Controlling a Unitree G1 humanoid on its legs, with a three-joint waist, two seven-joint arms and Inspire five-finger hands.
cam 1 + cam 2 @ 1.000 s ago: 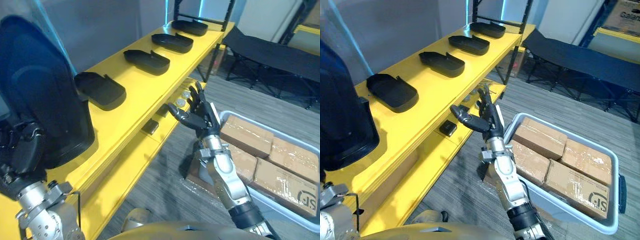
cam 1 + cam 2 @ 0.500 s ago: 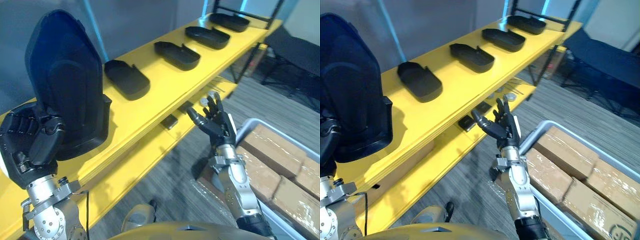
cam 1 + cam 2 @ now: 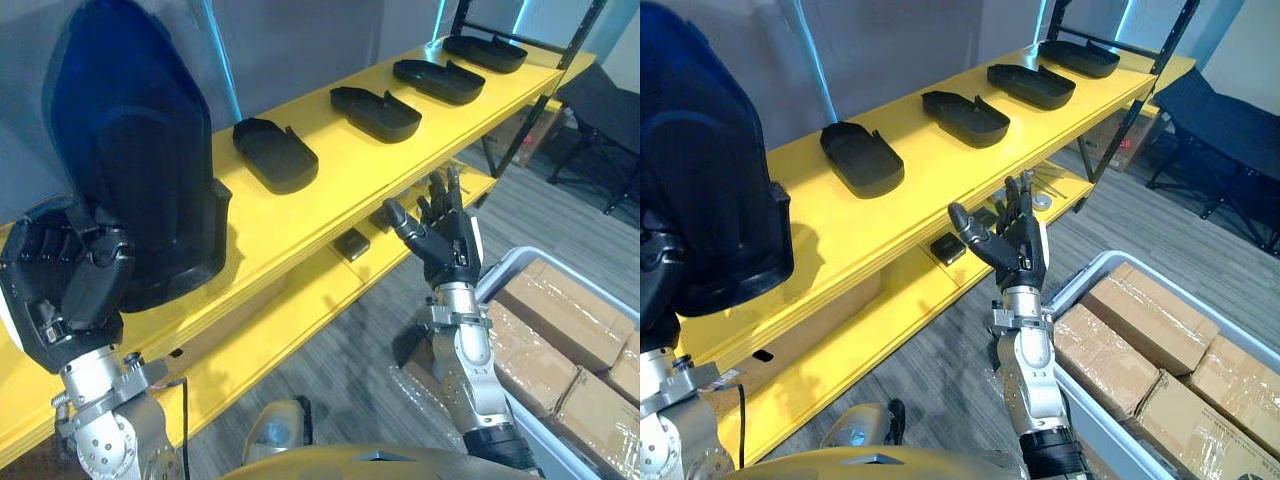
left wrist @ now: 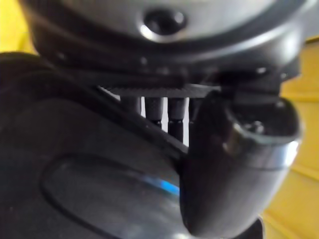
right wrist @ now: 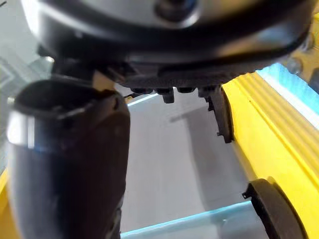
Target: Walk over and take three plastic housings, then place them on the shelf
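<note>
Head views, with both wrist views. My left hand (image 3: 65, 290) is closed round the lower end of a large black plastic housing (image 3: 140, 160), fingers and thumb curled onto it. It carries the housing upright, over the near end of the yellow shelf (image 3: 330, 172). I cannot tell whether the housing's lower edge touches the board. The left wrist view agrees: the thumb (image 4: 234, 164) presses against the dark shell.

Four more housings lie open side up in a row along the top board, well apart from one another: the nearest (image 3: 274, 154), the second (image 3: 376, 112), the third (image 3: 439, 80) and the farthest (image 3: 485, 52).

My right hand (image 3: 447, 245) is raised, empty, with its fingers straight and spread. It is just off the shelf's front edge, level with the top board; on the lower board a small dark part (image 3: 352, 243) lies. Beside this arm stands a grey bin (image 3: 497, 275) of cardboard boxes (image 3: 565, 315).

Change over the last second: the whole scene has shifted in both head views, so the camera has moved, not the shelf's contents. The shelf now lies more squarely ahead and the row of four is unchanged. The left hand's hold has come fully into sight, and the right hand has stayed open.

Judgement: the walk appears nearly done. The next step is to set the carried housing flat on the bare board nearest me.
</note>
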